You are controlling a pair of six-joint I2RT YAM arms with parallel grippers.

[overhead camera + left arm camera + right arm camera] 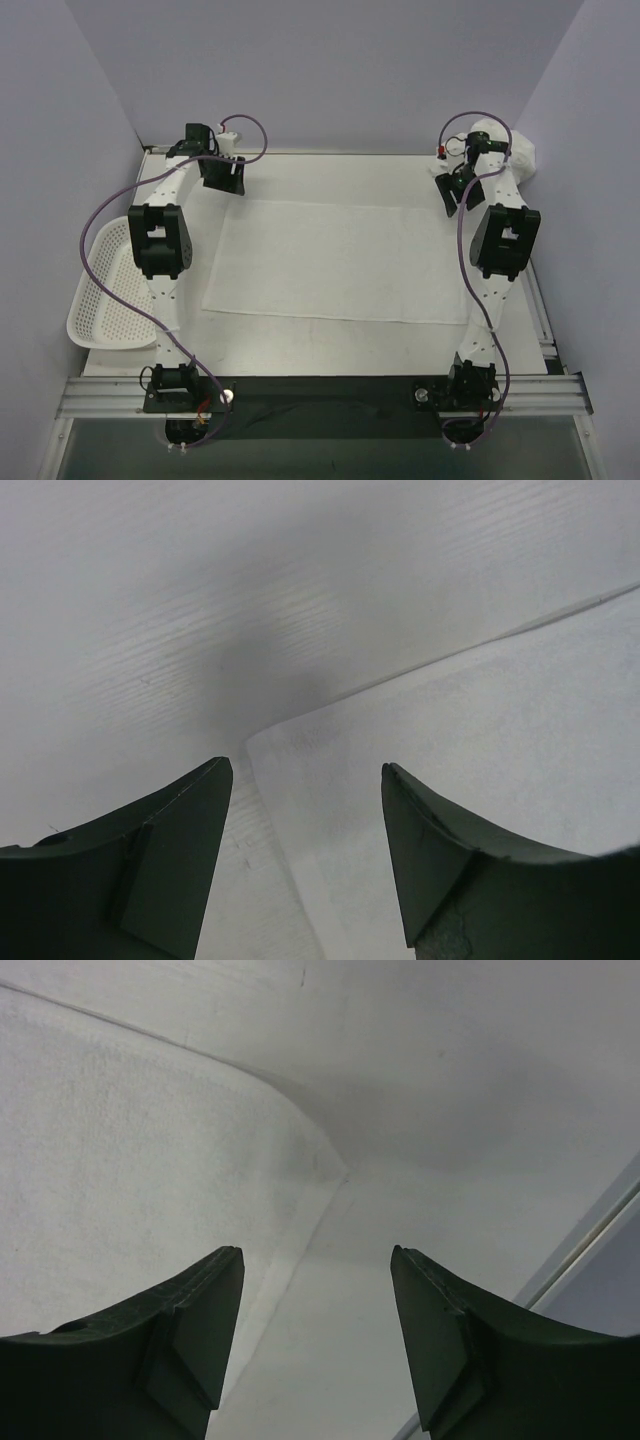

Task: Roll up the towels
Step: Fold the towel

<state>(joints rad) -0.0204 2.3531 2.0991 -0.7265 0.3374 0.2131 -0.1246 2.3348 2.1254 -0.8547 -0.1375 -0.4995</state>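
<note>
None of the rolling looks done yet. At the far left, a white perforated plastic basket (100, 290) sits partly over the edge of the white tabletop (330, 340) with nothing visible inside it, so no finished roll has been put away there.

Next comes the left gripper (225, 185), hanging over the far-left corner of the flat white terry-cloth towel (340, 260). From the left wrist, its dark fingers (160, 870) stand apart with nothing between them, and the towel's corner (480, 740) lies on the table directly below the gap. The jaws are fairly wide and hold nothing.

The towel itself lies spread as one long rectangle across the middle of the table, smooth, with no edge turned over.

Further right, the right gripper (450, 200) hovers at the towel's far-right corner. In the right wrist view its jaws (317, 1252) are likewise parted and bare, the cloth (130, 1140) lying to the left and ahead, and the corner is just beyond the fingertips.

Behind the right arm, in the far-right corner, a bunched heap of white cloth (522, 152) rests; it is probably a second towel, waiting unrolled.

My judgement is that this is the very start of the first roll. Both grippers are placed to pinch the far corners, and the whole job of turning the cloth toward the near edge remains, followed by the heap.
</note>
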